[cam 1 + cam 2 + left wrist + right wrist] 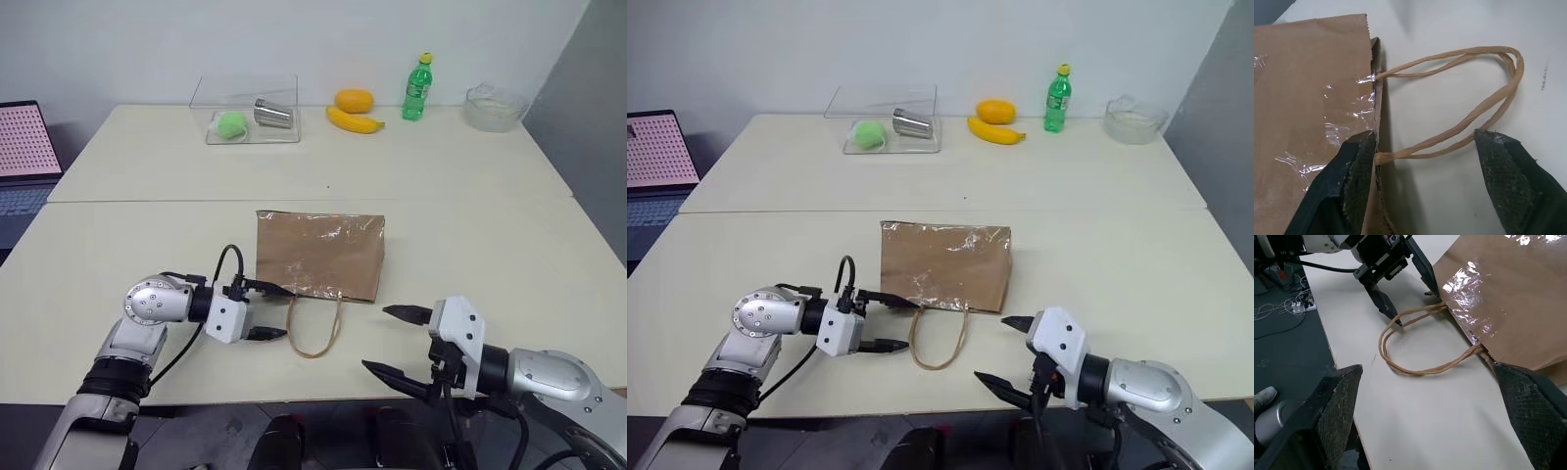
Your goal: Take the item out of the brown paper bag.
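Pale table (470, 225); brown paper bag (321, 253) lies flat at its middle, mouth and loop handles (315, 328) toward the robot. Item not visible, presumably inside the bag. Left gripper (263, 309) at the bag's near left corner, fingers spread, one tip on the mouth edge, the other by the handles; holds nothing. Right gripper (397, 342) near the bag's near right corner, spread wide, empty. Step: opening approach. Next likely needs pinching one mouth layer and lifting it.
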